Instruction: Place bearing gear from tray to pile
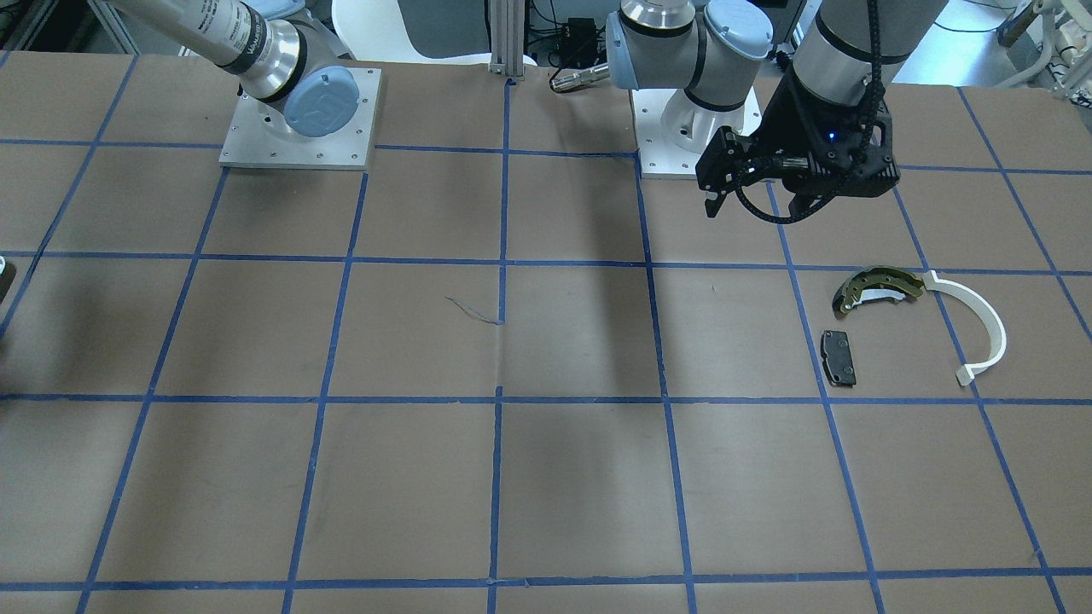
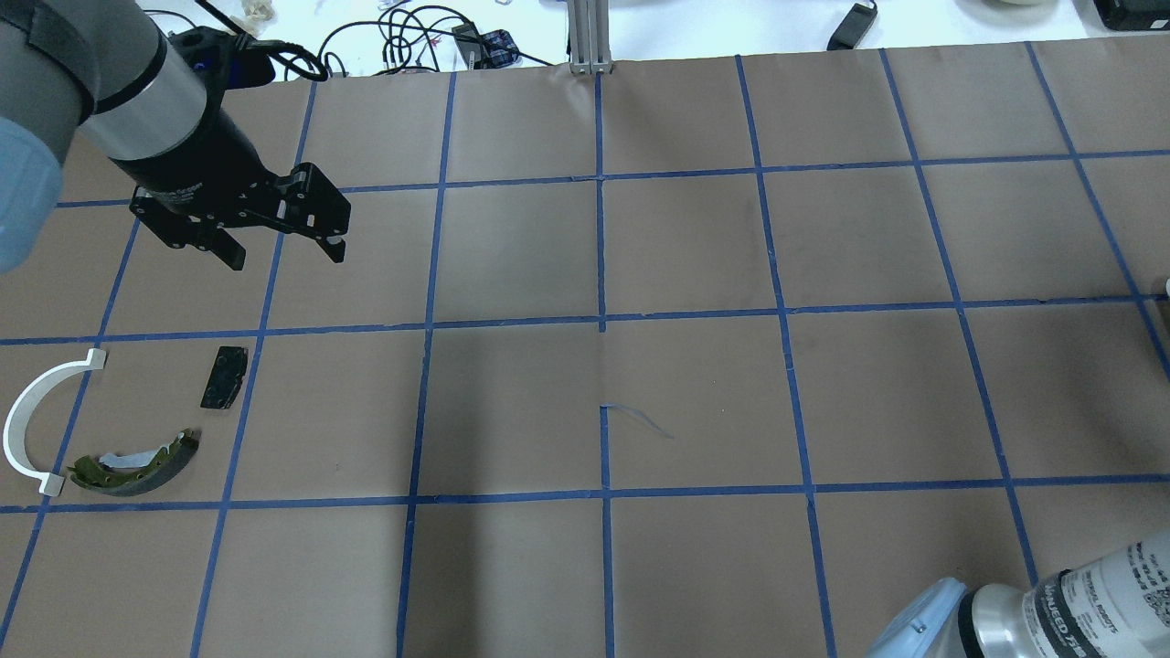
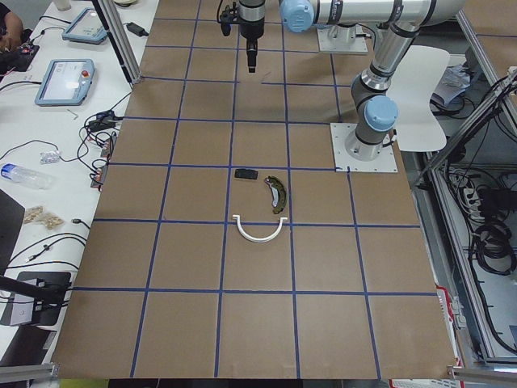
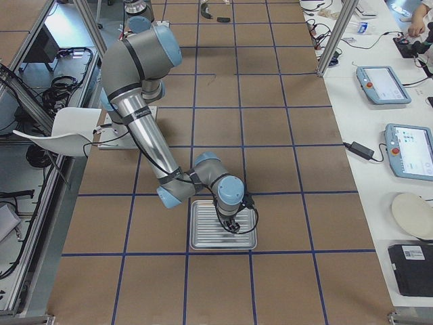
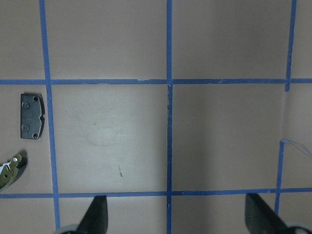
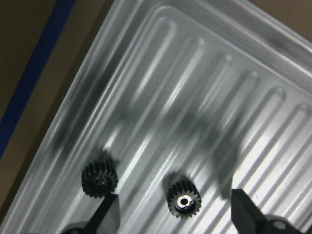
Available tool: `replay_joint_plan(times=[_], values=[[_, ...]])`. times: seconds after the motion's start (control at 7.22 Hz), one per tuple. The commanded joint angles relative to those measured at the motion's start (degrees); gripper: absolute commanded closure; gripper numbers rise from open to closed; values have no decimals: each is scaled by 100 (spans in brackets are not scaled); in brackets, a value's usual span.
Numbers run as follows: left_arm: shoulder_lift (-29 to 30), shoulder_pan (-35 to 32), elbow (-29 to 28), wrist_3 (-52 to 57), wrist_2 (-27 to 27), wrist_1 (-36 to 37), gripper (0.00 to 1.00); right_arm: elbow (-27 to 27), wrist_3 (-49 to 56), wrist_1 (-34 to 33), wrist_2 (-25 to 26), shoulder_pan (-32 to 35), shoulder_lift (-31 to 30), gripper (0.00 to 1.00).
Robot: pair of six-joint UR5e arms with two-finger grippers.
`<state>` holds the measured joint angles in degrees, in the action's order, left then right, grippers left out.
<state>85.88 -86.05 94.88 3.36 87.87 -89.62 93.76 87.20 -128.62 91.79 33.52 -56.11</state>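
Note:
The ribbed metal tray [image 6: 161,73] holds two small black gears. One has a silver bearing centre [image 6: 184,200]; the other is plain [image 6: 99,180]. My right gripper [image 6: 175,217] is open and low over the tray [image 4: 203,245], with the silver-centred gear between its fingers [image 6: 105,214]. The pile lies far off: an olive-gold brake shoe [image 2: 137,461], a white half-ring [image 2: 27,420] and a black pad [image 2: 225,376]. My left gripper [image 2: 281,251] hangs open and empty above the table, to one side of the pile. The pad [image 5: 32,115] also shows in its wrist view.
The table is brown paper with a blue tape grid. The arm bases [image 1: 299,128] stand at the robot's edge. An aluminium post [image 2: 590,37] stands at the far edge. Tablets [image 4: 383,84] and cables lie on the side bench.

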Motion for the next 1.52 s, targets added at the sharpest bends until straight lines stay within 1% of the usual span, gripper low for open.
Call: replay_joint_plan(times=[0.0,0.14,0.28,0.42,0.55,0.69,0.83,0.97,1.11,1.38], values=[[-10,0,13,-2,28,-3,0,10,-1,12,32,6,-14,19],[-10,0,13,-2,37,6,0,-16,-1,30,32,-3,-23,19],[-10,0,13,-2,28,-3,0,-7,-1,30,32,-3,-14,21],[-10,0,13,-2,37,-3,0,-7,-10,21,32,-3,-14,29],[-10,0,13,-2,37,6,0,-7,8,12,32,-3,-14,40],[-10,0,13,-2,37,6,0,10,8,21,32,-3,-23,49],[-10,0,30,6,37,-3,0,-50,8,21,32,-3,-23,60],[-10,0,30,7,37,-3,0,-51,8,21,40,-3,-23,76],[-10,0,30,7,37,-3,0,-60,8,21,40,-3,-23,98],[-10,0,30,7,28,6,0,-34,-71,56,58,-3,-75,100]])
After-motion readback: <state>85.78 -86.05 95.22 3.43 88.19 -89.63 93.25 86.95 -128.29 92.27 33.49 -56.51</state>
